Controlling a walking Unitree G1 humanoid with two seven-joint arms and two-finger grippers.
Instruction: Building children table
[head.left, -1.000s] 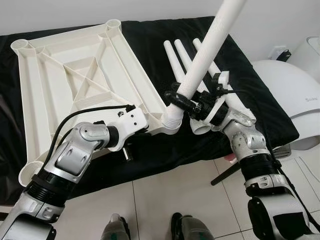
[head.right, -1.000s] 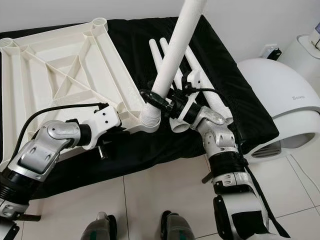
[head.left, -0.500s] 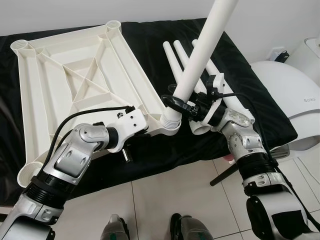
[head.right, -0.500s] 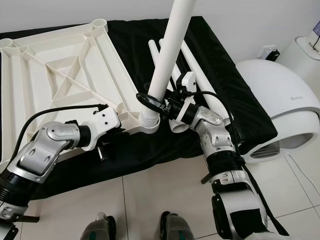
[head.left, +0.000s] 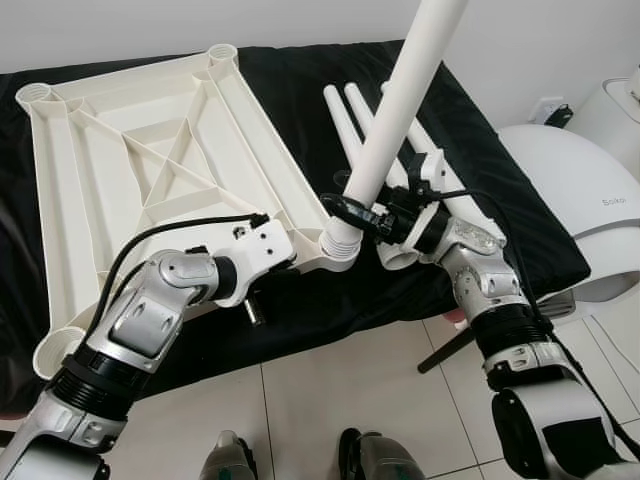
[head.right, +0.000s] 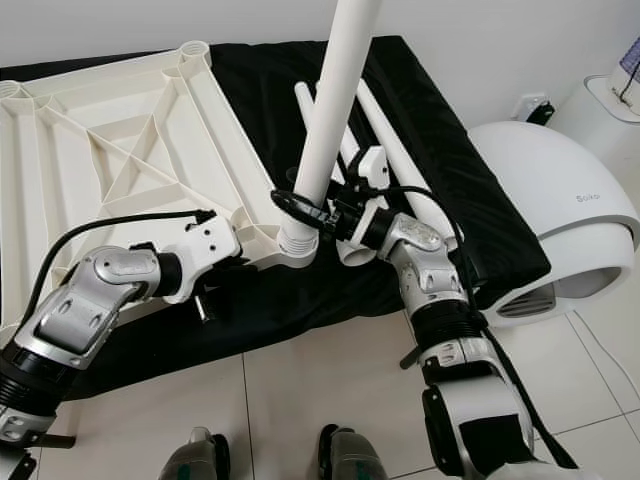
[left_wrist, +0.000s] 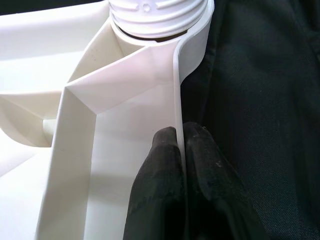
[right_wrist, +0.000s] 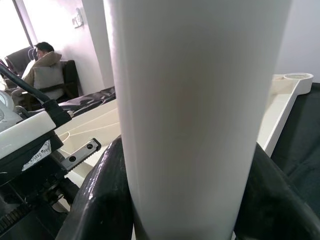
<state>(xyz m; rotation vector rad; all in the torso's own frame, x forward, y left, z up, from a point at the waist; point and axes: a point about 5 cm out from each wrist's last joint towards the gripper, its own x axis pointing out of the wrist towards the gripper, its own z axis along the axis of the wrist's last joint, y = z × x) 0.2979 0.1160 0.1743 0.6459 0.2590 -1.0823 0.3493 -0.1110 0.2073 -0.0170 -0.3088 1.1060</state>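
The white tabletop (head.left: 150, 170) is laid upside down on a black cloth (head.left: 440, 130). Its near edge wall is pinched between the left gripper's (left_wrist: 181, 145) 2 closed fingers, just beside the corner socket (head.left: 338, 243). A white leg (head.left: 395, 110) is stood nearly upright in that socket, clamped low down by the right gripper (head.left: 365, 212). About 3 spare legs (head.left: 345, 120), partly hidden, lie beside it. A seated person (right_wrist: 42, 62) appears in the background.

A tiled indoor room: pale glossy floor tiles (head.left: 330, 390) at the bottom, plain white wall (head.left: 250, 20) along the top, white wall socket (head.left: 548, 107) at right.
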